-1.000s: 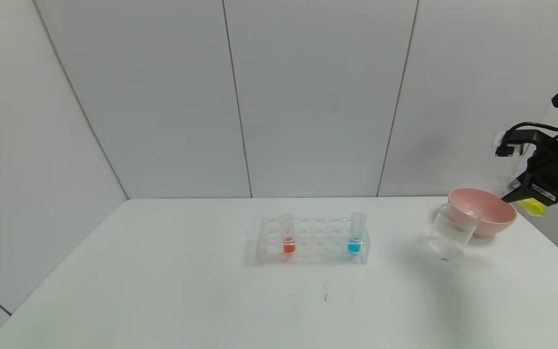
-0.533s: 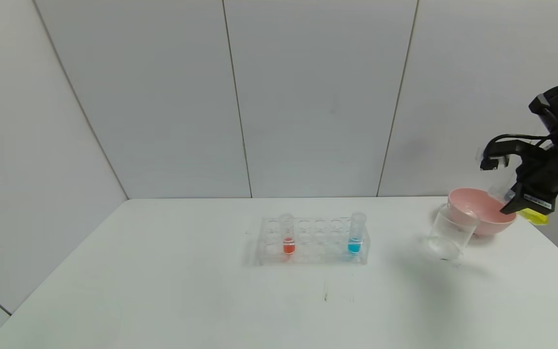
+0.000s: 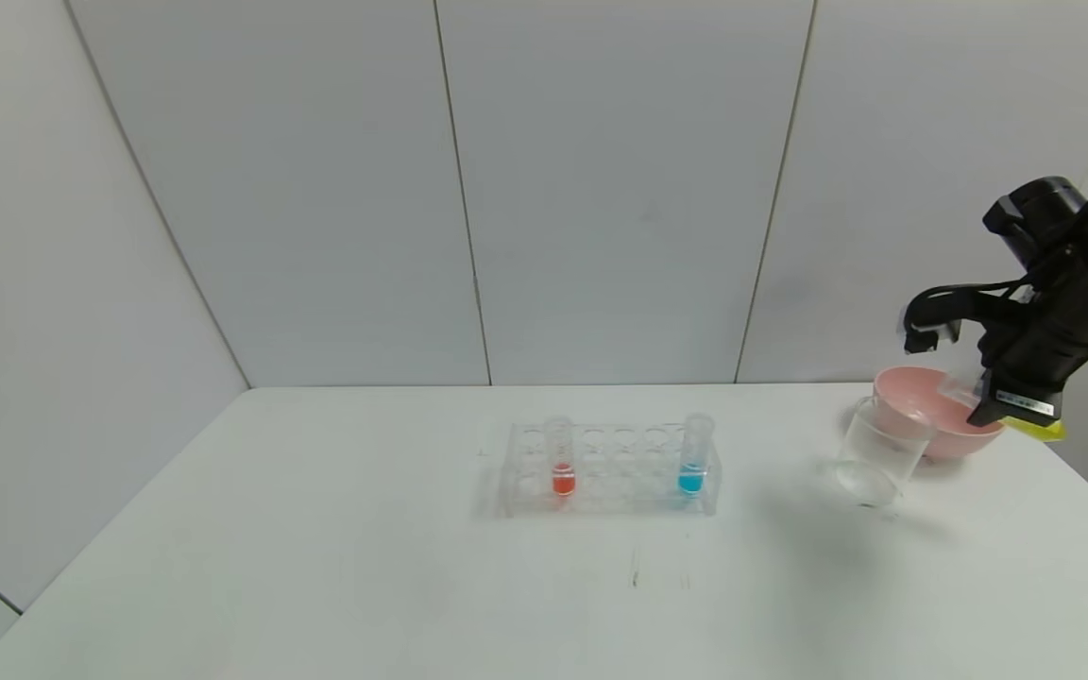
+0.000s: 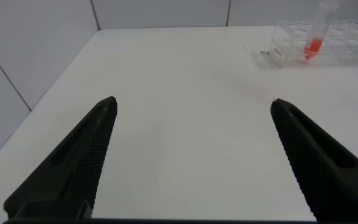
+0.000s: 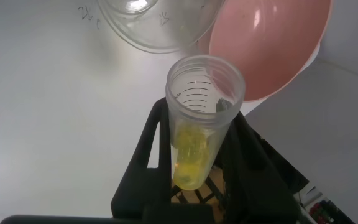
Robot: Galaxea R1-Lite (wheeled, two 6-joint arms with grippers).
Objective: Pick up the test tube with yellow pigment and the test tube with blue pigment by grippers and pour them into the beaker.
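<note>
My right gripper (image 3: 1005,408) is shut on the test tube with yellow pigment (image 5: 197,134). It holds the tube tilted above the pink bowl's right side, open end toward the beaker (image 3: 876,453); its yellow end (image 3: 1040,430) shows behind the fingers. The beaker's rim (image 5: 148,28) lies just beyond the tube's mouth in the right wrist view. The test tube with blue pigment (image 3: 693,455) stands upright at the right end of the clear rack (image 3: 612,469). My left gripper (image 4: 191,115) is open and empty over bare table, out of the head view.
A tube with red-orange liquid (image 3: 561,458) stands in the rack's left part and shows in the left wrist view (image 4: 316,31). The pink bowl (image 3: 931,406) sits right behind the beaker near the table's right edge. Walls close the back and left.
My right gripper has moved left and slightly down with the yellow tube, from beyond the bowl's right edge to over the bowl, nearer the beaker. The rack and tubes have not moved.
</note>
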